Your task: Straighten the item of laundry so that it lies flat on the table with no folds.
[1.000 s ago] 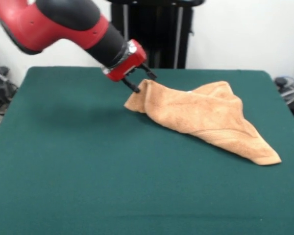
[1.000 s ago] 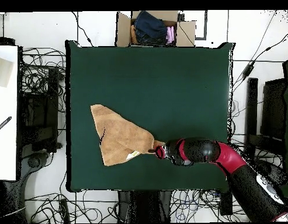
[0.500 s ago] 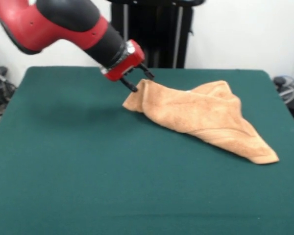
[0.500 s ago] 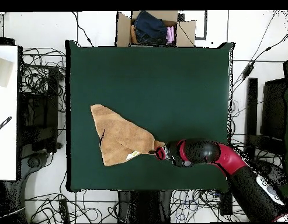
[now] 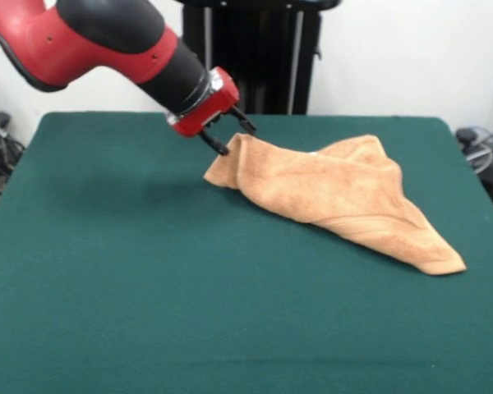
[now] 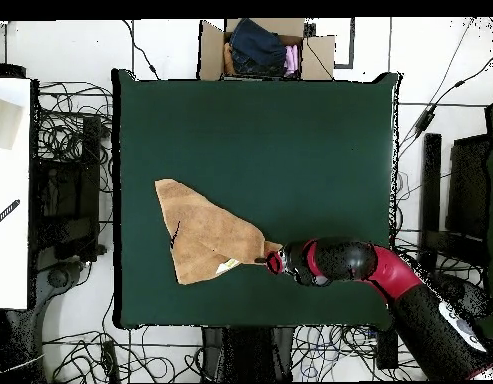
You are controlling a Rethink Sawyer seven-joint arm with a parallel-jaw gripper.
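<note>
the dark green felt-topped table (image 5: 107, 312) carries the crumpled orange-tan terry towel (image 5: 345, 201), right of centre in the front view. at upper left, the red-and-black arm's fingers (image 5: 228, 136) grasp its raised corner. best to draw that corner leftward, low and steady, so the folds open.

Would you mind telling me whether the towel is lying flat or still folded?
Still folded. The towel forms a rumpled triangle with overlapping layers on the table, and the gripper holds one corner lifted.
</note>
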